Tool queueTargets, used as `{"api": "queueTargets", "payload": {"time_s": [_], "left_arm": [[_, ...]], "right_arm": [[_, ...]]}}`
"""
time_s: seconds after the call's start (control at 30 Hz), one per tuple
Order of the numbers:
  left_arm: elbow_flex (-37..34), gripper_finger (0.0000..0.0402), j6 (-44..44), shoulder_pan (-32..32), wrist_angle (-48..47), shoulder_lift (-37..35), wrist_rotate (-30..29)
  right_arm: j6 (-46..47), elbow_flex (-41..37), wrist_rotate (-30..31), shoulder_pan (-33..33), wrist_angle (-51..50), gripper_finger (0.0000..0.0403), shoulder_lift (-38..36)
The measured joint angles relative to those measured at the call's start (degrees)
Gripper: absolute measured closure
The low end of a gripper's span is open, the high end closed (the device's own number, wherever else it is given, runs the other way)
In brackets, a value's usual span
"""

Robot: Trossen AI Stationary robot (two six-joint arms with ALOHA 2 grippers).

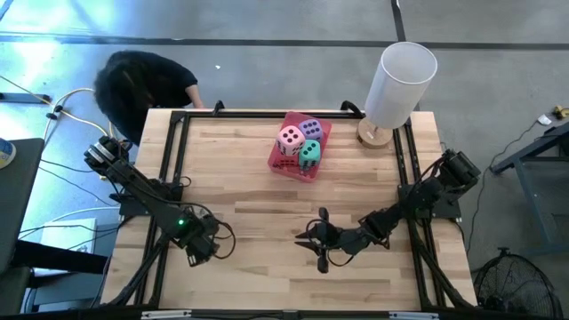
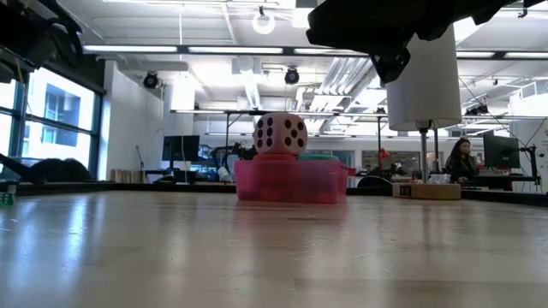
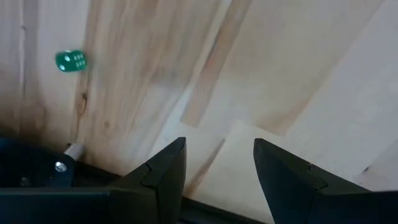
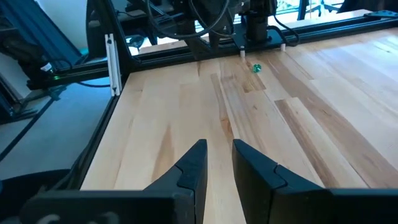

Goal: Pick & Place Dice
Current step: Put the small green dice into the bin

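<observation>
- Currently seated in the pink translucent rectangular tray (image 1: 277, 164) toward the far edge of the wooden surface (image 1: 267, 222): pink soft cube with dark pips (image 1: 290, 138), purple soft cube (image 1: 310, 129) and teal soft cube (image 1: 309, 153), packed touching. Red cube in the tray's near left corner.
- Left hand (image 3: 217, 146): fingers apart, empty, low over the near left part of the surface, well apart from the tray.
- Right hand (image 4: 219, 146): fingers nearly together with a narrow gap, empty, near the front centre.
- Likely fault: descent onto a cube with that narrow gap. Result: cube pushed down or knocked out instead of gripped. Widen first.
- Likely fault: finger catching a neighbouring cube or the tray wall, owing to tight packing. Result: tray dragged or tipped.
- Likely fault: arm striking the tall white cylinder on its wooden base (image 1: 400, 76), just beside the tray.
- Possible confusion: tiny green die (image 3: 71, 61) near the left arm's base; not a target.
</observation>
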Motion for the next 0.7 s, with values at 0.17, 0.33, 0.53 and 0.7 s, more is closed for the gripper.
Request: {"api": "queueTargets", "payload": {"time_s": [0.17,0.33,0.53,0.7], "left_arm": [[0.00,0.0223,-2.59,0.71,-0.07,0.00,0.79],[0.02,0.0223,2.64,3.34,-1.54,0.00,1.95],[0.02,0.0223,10.89,9.06,-2.78,0.02,5.93],[0.02,0.0223,17.47,13.09,-3.22,0.02,0.10]], "right_arm": [[0.11,0.00,0.02,-0.52,0.02,0.0338,0.00],[0.17,0.00,-0.14,-0.53,0.02,0.0338,0.00],[0.13,0.00,-0.15,-0.53,0.01,0.0338,0.00],[0.13,0.00,-0.17,-0.53,0.00,0.0338,0.00]]}}
